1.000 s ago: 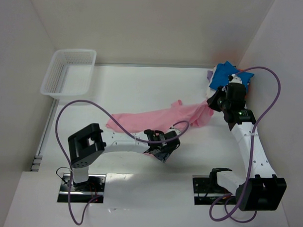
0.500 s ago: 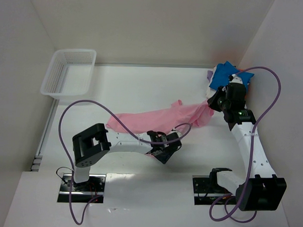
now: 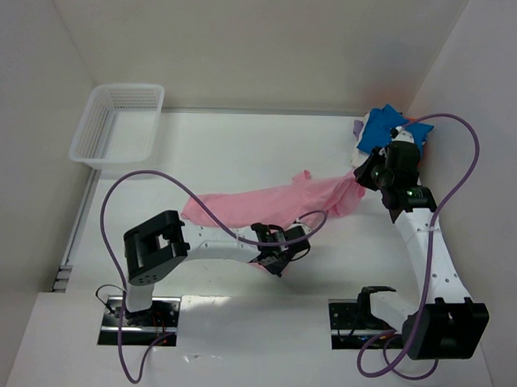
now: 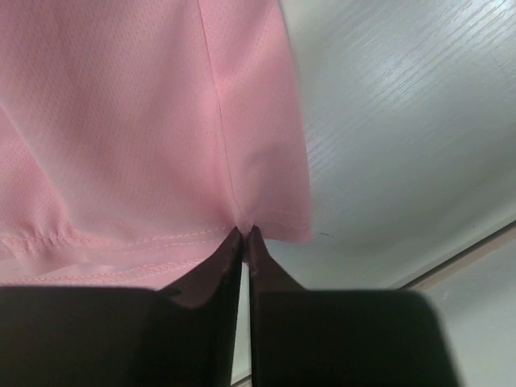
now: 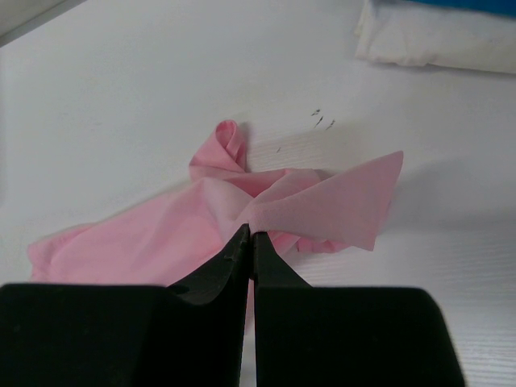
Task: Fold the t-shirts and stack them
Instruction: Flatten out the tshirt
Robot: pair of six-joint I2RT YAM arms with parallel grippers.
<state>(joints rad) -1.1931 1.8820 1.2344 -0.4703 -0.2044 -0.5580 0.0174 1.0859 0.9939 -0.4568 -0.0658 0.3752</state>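
White table. Pink shirt lies rumpled and stretched across the middle, running from centre-left toward the right side. White mesh basket sits at the far left, well apart from it. In the far right corner is a pile: blue shirt touching a white shirt, with a lavender shirt peeking out at the pile's left edge. Left gripper is pinched tight on the pink shirt's near hem. Right gripper is pinched tight on its bunched right end.
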